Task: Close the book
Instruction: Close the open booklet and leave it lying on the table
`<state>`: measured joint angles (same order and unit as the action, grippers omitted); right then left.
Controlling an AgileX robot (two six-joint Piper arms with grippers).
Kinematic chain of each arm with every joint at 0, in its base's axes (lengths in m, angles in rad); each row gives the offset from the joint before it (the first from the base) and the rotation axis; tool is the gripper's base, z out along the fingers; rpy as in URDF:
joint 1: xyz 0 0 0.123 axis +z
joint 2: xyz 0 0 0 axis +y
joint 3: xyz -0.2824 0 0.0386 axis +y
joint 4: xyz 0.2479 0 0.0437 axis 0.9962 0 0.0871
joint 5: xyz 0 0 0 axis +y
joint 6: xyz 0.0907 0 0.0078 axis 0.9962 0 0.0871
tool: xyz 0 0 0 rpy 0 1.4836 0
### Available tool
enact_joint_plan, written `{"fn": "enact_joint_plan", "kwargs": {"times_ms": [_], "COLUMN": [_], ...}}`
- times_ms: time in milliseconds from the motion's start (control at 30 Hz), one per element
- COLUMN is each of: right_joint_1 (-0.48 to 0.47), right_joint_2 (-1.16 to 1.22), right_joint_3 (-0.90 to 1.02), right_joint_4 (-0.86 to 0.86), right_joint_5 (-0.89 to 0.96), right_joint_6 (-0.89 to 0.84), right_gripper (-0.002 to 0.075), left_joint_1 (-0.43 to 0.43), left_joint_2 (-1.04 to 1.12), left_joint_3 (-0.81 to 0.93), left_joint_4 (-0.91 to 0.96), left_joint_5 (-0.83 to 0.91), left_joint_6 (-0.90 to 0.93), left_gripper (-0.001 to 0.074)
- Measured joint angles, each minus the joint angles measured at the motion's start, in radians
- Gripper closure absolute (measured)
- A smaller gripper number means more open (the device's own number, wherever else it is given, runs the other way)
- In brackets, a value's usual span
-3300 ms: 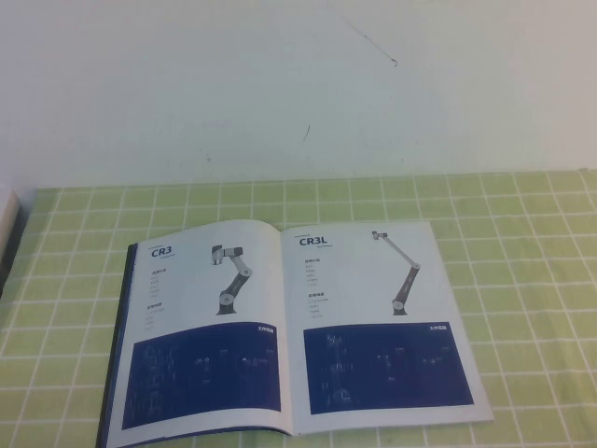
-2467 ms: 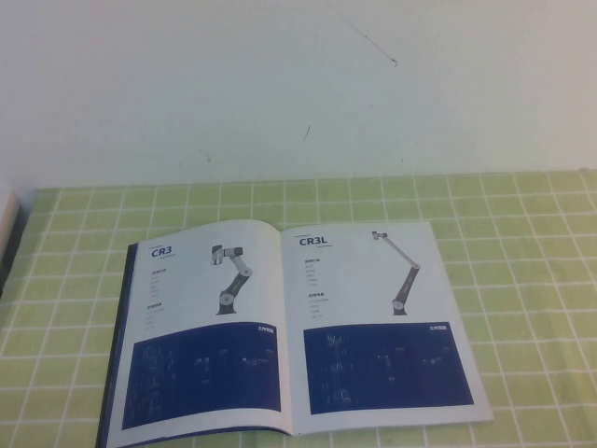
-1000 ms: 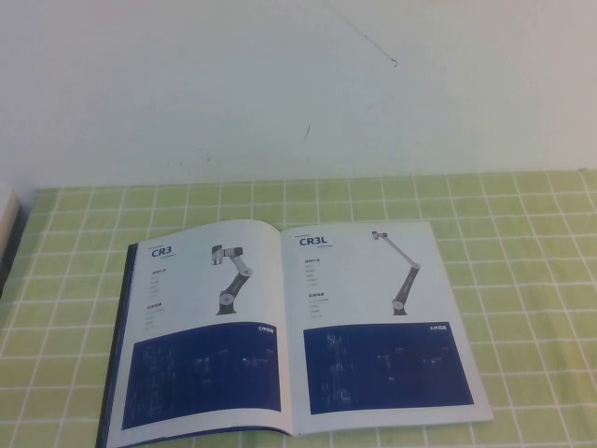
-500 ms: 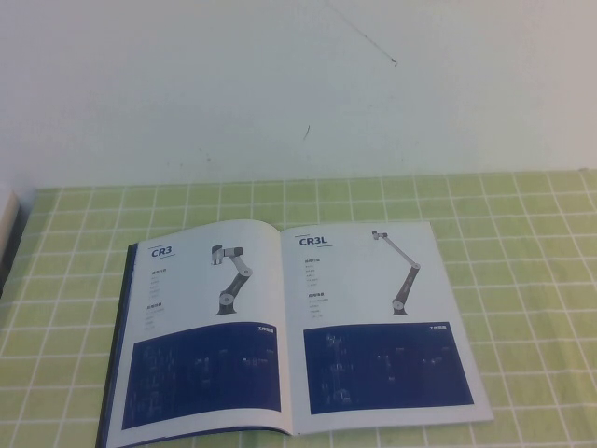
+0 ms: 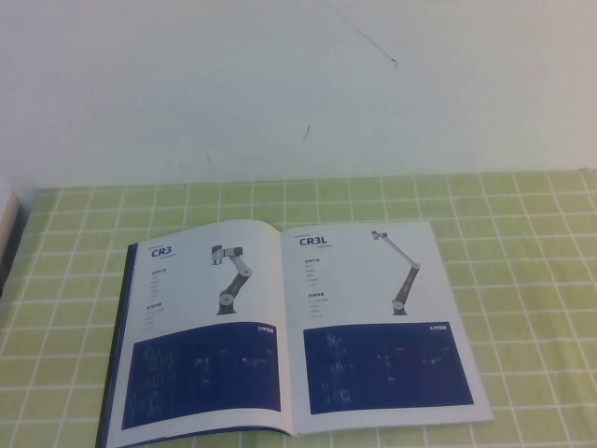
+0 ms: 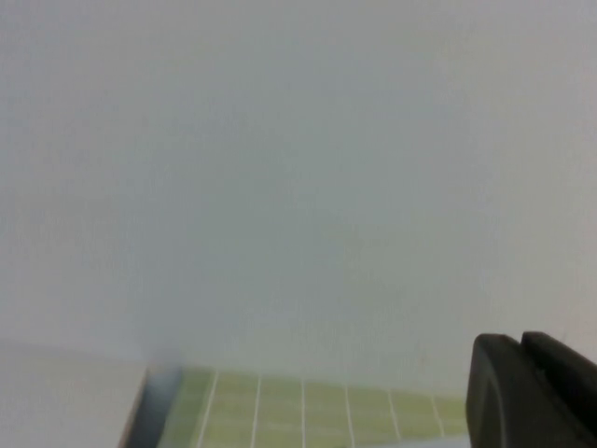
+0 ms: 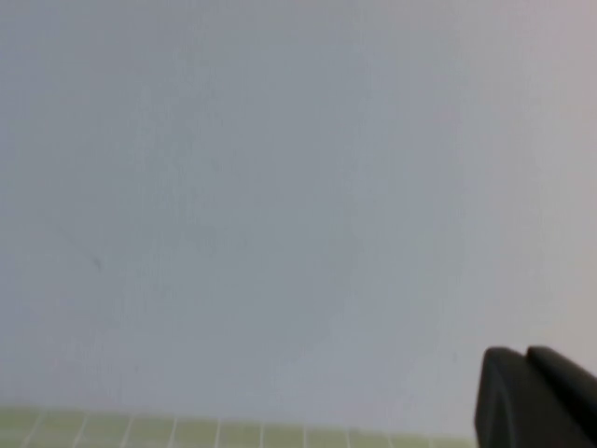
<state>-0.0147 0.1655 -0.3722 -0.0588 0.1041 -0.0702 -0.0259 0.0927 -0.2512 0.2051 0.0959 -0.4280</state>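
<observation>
The book (image 5: 291, 327) lies open and flat on the green checked cloth (image 5: 527, 252), near the front of the high view. Its left page (image 5: 201, 317) is headed CR3, its right page (image 5: 382, 313) CR3L; each has a robot-arm picture and a dark blue panel. A dark blue cover edge shows along the left side. Neither arm appears in the high view. My left gripper (image 6: 520, 343) shows only as black fingertips pressed together, held apart from the book and facing the wall. My right gripper (image 7: 524, 355) looks the same, shut and holding nothing.
A white wall (image 5: 280, 93) rises behind the table. A white and dark object (image 5: 7, 229) sits at the far left edge of the cloth. Bare cloth lies to the right of and behind the book.
</observation>
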Motion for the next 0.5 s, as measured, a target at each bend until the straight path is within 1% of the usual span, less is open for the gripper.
{"fn": "enact_joint_plan", "kwargs": {"times_ms": [67, 133, 233, 300, 400, 500], "right_joint_1": [0.000, 0.000, 0.000, 0.000, 0.000, 0.000], "right_joint_2": [0.093, 0.172, 0.287, 0.361, 0.453, 0.524], "right_joint_3": [-0.060, -0.105, -0.162, -0.185, -0.198, -0.198], "right_joint_4": [0.000, 0.000, 0.034, 0.095, 0.208, 0.300], "right_joint_5": [0.107, 0.188, 0.304, 0.354, 0.391, 0.404], "right_joint_6": [0.000, -0.002, -0.044, -0.124, -0.246, -0.271], "right_gripper": [0.0729, 0.0729, 0.0729, 0.0729, 0.0729, 0.0729], "left_joint_1": [0.000, 0.000, 0.000, 0.000, 0.000, 0.000], "left_joint_2": [0.082, 0.169, 0.318, 0.411, 0.550, 0.658], "left_joint_3": [-0.074, -0.139, -0.227, -0.272, -0.296, -0.296], "left_joint_4": [-0.041, -0.107, -0.253, -0.388, -0.573, -0.690], "left_joint_5": [0.121, 0.248, 0.434, 0.512, 0.553, 0.555], "left_joint_6": [-0.002, 0.034, 0.189, 0.330, 0.507, 0.591], "left_gripper": [0.0738, 0.0738, 0.0738, 0.0738, 0.0738, 0.0738]}}
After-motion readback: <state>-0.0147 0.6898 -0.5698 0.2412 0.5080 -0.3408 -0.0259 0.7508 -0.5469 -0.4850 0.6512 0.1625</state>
